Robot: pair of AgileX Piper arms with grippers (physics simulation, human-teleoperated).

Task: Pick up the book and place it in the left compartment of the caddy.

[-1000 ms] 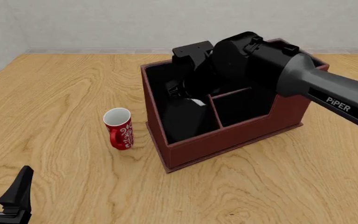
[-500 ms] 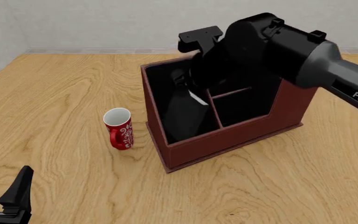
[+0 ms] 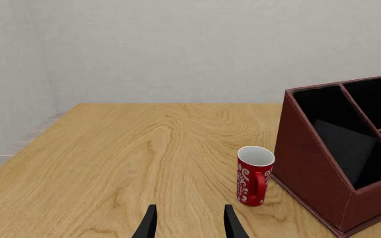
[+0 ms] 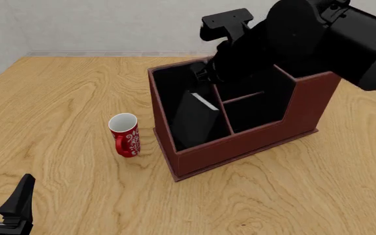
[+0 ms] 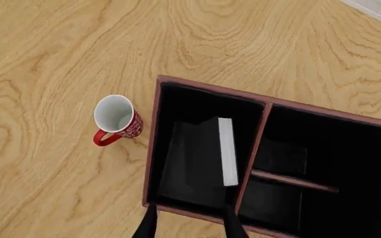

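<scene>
The black book leans tilted inside the left compartment of the red-brown caddy, its white page edge facing up. It also shows in the right wrist view and the left wrist view. My right gripper is open and empty, held above the caddy and apart from the book. In the front view its arm hangs over the caddy's back. My left gripper is open and empty, low at the near left corner of the table.
A red mug with a white pattern stands upright on the table just left of the caddy, also in the left wrist view and the right wrist view. The caddy's smaller middle sections lie right of the book.
My right arm has risen up and back out of the left compartment, leaving the book leaning inside. The left arm and the mug have not moved.
</scene>
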